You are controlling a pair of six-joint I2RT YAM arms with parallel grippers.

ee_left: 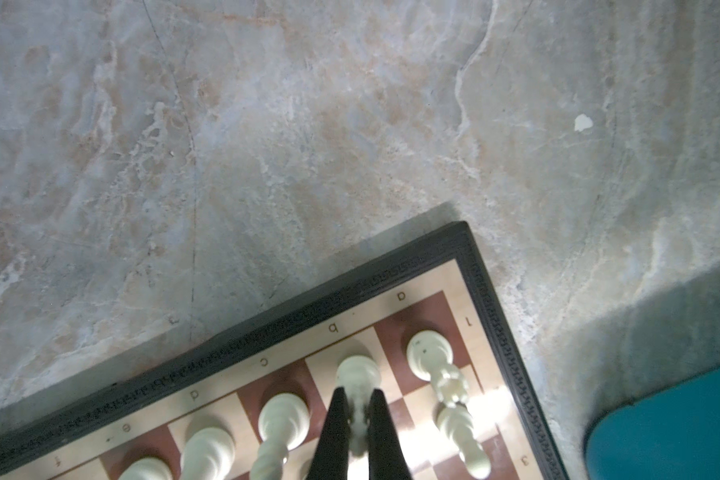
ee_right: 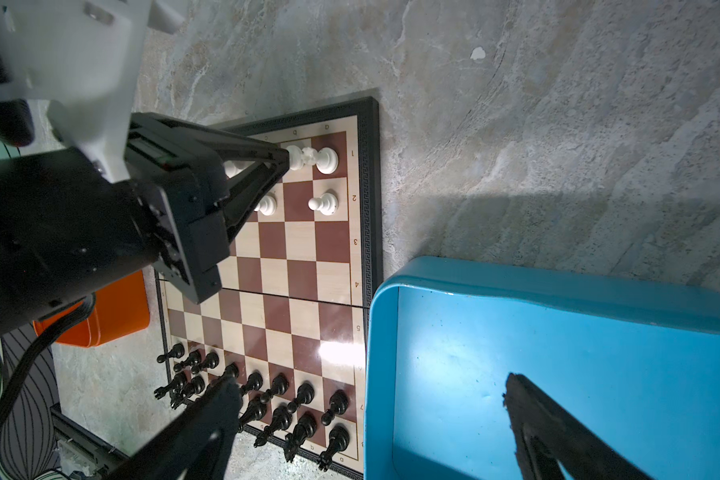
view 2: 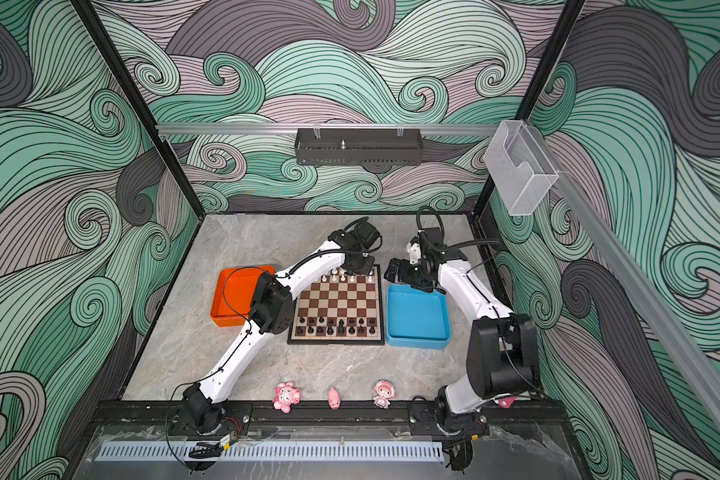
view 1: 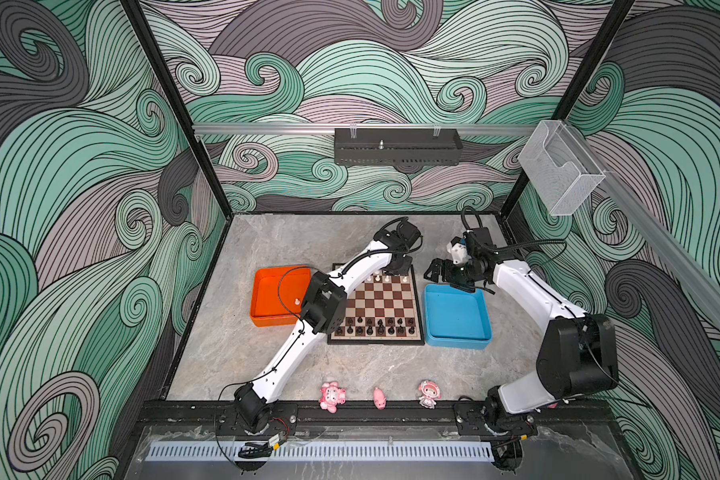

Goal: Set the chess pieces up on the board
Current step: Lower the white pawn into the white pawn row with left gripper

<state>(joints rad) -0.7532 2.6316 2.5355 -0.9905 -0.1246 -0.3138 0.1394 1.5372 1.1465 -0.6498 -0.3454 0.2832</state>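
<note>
left gripper (ee_left: 356, 395) pinching a white piece (ee_left: 358, 370) on the board (ee_left: 491, 316), far row, right gripper (view 1: 434, 272) hanging wide open beside the board's far corner

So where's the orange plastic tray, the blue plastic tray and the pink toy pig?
Orange tray (view 1: 267, 297): in a top view, floor.
Blue tray (view 1: 454, 318): in a top view, floor.
Pink pig (view 1: 379, 399): in a top view, body.

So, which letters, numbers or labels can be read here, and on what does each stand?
"a", "b", "c", "d", "e", "f": board margin, left wrist view.
"1", "2", "3", "4", "5", "7": board margin beside the blue tray, right wrist view.
In both top views the board marks are too small to read.
No other text seen.
</note>
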